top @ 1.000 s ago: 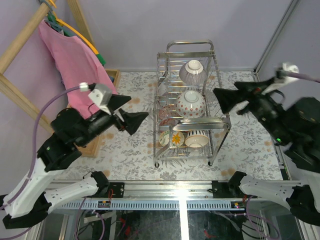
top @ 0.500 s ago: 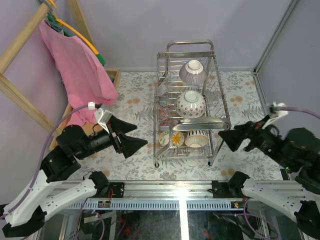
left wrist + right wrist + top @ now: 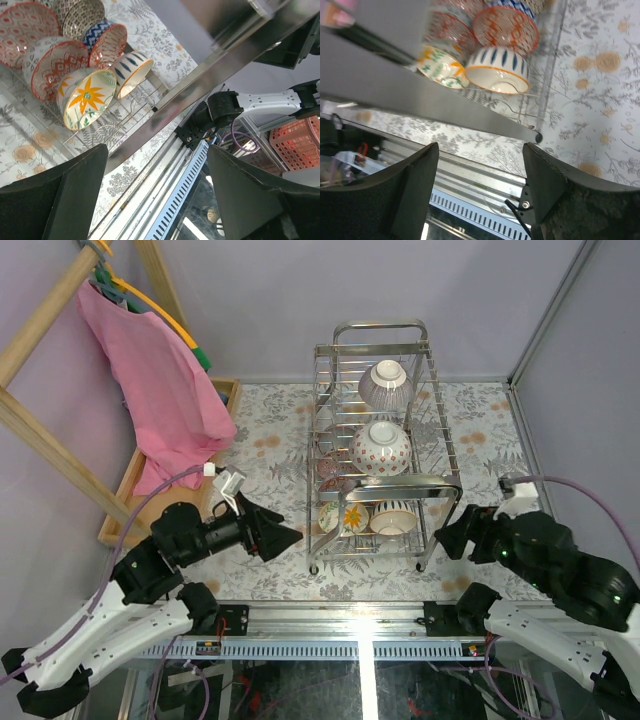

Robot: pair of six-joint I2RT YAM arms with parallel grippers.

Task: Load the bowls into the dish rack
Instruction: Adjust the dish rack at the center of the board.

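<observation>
The left end effector and right end effector hung released and empty, low in frame, flanking the central dish rack. All visible bowls sat inside it (none loose on the bench), about equally near both arms.

The table carries the dish rack, between the left gripper and right gripper, and a wooden tray outboard of the left gripper.

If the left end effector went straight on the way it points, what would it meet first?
Probably the dish rack: the left end effector points at its near lower corner. Depth is unclear, so it might pass just in front.
</observation>
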